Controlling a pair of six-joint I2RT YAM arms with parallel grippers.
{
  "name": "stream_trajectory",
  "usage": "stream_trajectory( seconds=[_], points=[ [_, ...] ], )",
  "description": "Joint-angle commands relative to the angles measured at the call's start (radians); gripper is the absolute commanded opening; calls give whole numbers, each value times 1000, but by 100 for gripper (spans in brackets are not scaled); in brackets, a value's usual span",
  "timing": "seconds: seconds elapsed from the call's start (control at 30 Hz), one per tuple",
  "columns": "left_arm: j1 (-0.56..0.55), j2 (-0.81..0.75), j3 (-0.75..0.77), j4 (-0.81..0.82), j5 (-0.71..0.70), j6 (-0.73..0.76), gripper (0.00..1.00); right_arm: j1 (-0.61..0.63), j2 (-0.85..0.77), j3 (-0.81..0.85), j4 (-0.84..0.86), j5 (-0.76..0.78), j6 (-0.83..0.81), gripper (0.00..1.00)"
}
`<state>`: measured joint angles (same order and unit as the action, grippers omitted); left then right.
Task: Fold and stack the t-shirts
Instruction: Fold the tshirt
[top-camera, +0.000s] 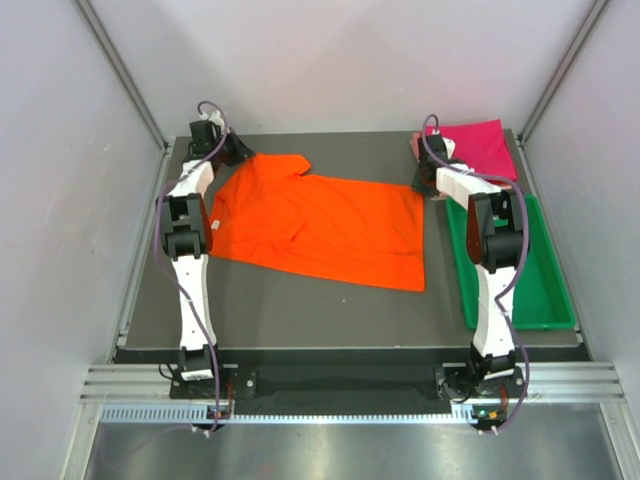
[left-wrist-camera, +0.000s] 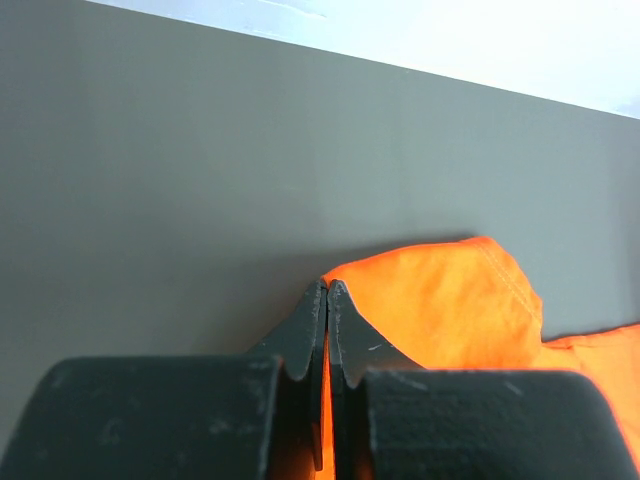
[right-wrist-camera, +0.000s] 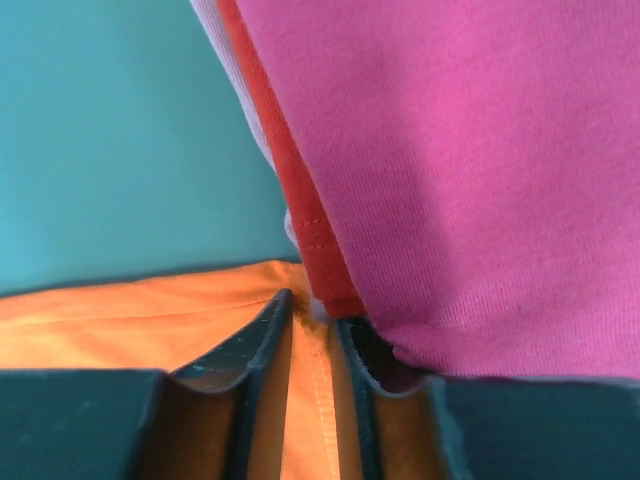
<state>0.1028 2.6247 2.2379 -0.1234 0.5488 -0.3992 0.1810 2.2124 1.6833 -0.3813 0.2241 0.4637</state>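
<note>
1. The left end effector (left-wrist-camera: 328, 300) is pressed together, pinching the far left corner of the orange t-shirt (left-wrist-camera: 450, 300).
2. The right end effector (right-wrist-camera: 312, 338) stands a narrow slot apart with orange cloth in the slot. We cannot tell whether it truly grips. It sits at the shirt's far right edge, just beside the magenta t-shirt (right-wrist-camera: 480, 180).
3. Further out, the orange t-shirt lies spread across the middle of the worktop (top-camera: 300, 315), collar toward the left.
4. The magenta t-shirt lies folded at the far right corner, and an edge of the pale pink t-shirt (top-camera: 414, 146) shows beside it. The green tray (top-camera: 545, 300) lies along the right side.
5. We judge the cloth light, limp and prone to sagging or dragging. The corners and hems are the best holds, both lifted together.
6. We can read no brand, label or writing.
</note>
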Motion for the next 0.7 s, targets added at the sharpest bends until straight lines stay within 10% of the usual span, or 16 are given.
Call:
stream_trajectory(
  seconds=[0.0,0.67],
  points=[
    [15,-55,19,53,25,2,0,5,1,21,76,12,-7,17],
    [77,-284,-236,67,79,37,0,8,-295,-333,327,-34,-97,0]
  ],
)
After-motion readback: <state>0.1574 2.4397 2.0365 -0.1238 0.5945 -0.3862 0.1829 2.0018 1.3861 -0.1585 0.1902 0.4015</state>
